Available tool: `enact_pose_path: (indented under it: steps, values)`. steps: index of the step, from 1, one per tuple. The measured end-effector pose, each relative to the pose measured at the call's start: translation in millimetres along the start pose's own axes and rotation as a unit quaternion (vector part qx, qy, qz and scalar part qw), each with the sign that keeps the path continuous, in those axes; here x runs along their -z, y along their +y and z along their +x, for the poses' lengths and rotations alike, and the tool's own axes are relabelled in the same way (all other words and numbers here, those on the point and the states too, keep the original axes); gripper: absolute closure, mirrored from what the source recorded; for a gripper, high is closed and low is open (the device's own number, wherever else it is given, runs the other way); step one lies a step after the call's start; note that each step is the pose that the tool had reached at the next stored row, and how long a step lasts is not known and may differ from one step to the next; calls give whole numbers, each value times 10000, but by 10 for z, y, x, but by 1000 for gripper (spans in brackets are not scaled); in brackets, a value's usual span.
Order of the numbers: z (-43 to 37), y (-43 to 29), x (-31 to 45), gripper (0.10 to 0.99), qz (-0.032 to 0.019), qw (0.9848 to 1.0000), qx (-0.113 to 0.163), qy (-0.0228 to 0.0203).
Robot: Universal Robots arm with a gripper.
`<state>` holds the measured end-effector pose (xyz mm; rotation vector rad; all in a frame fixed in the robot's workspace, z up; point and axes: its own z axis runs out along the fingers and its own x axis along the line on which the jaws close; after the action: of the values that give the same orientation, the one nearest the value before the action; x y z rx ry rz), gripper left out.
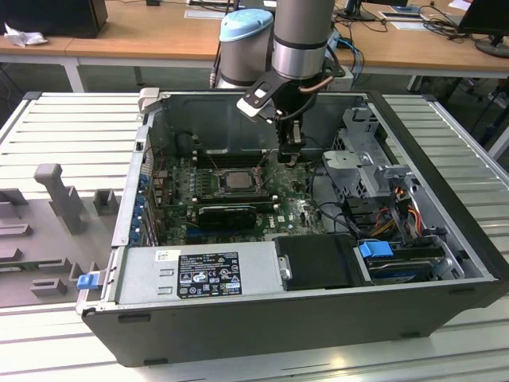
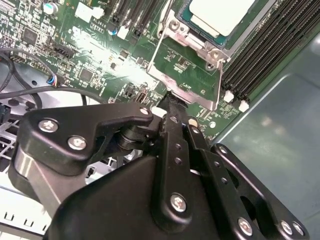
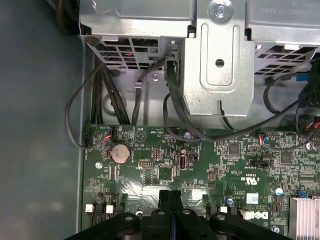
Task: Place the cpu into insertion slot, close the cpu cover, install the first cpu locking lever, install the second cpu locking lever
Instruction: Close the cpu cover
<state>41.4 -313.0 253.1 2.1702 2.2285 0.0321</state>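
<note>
Gripper is seen in the exterior view lowered into the open case. It's parked just to the exterior view's right of the cpu, low over the motherboard. That cpu is already seated flat in its socket, silvery top left exposed.

In the second wrist view the fingers are found pressed together, no gap left. The cover is swung up off the cpu and tilted, with green board showing through its window. Its free edge sits right at the fingertips, though it isn't actually pinched. Memory slots are lined up just beside the cpu.

In the first wrist view the two fingertips are shown shut to a hairline seam above the board. A coin battery, dark cables and a metal drive cage are laid out beyond the gripper, on its side away from the cpu.
</note>
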Motion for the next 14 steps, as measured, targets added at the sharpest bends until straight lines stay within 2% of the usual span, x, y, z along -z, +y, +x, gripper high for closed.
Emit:
enact_pose_path:
  steps: [14]
  values:
    - [1,-46,2,980,0,10000,0,0]
